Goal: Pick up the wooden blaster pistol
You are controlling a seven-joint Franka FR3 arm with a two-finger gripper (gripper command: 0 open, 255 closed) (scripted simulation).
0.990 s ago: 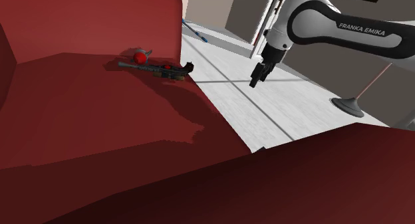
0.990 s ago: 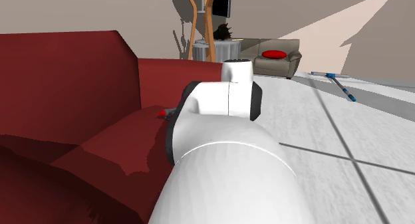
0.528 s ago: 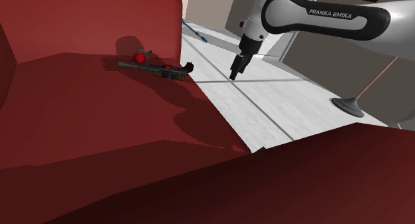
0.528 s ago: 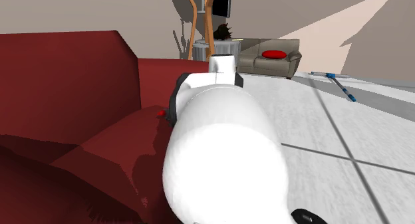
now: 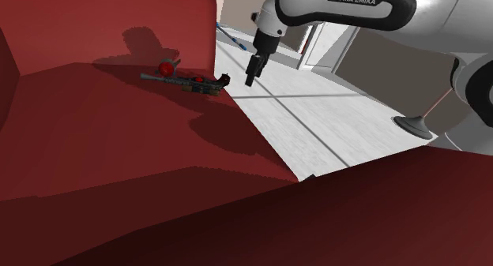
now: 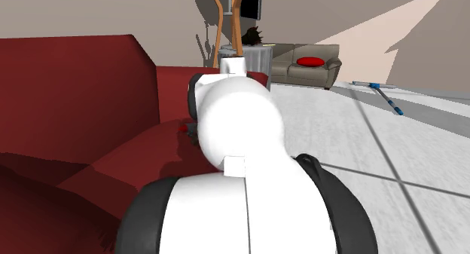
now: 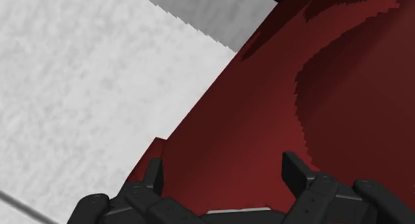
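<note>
You had the blaster pistol (image 5: 186, 82) (long dark barrel, brown mid w/ red bits, black grip) flat on the red sofa (image 5: 95, 130), gripper (image 5: 252, 73) nearby, jaws apart & empty.

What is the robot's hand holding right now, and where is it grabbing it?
Nothing. The gripper is open and empty; the pistol lies on the sofa, apart from it.

Dark red sofa seat (image 5: 118, 138), blaster pistol (image 5: 186, 83) lying on it, red ball (image 5: 167, 68) just beside
</note>
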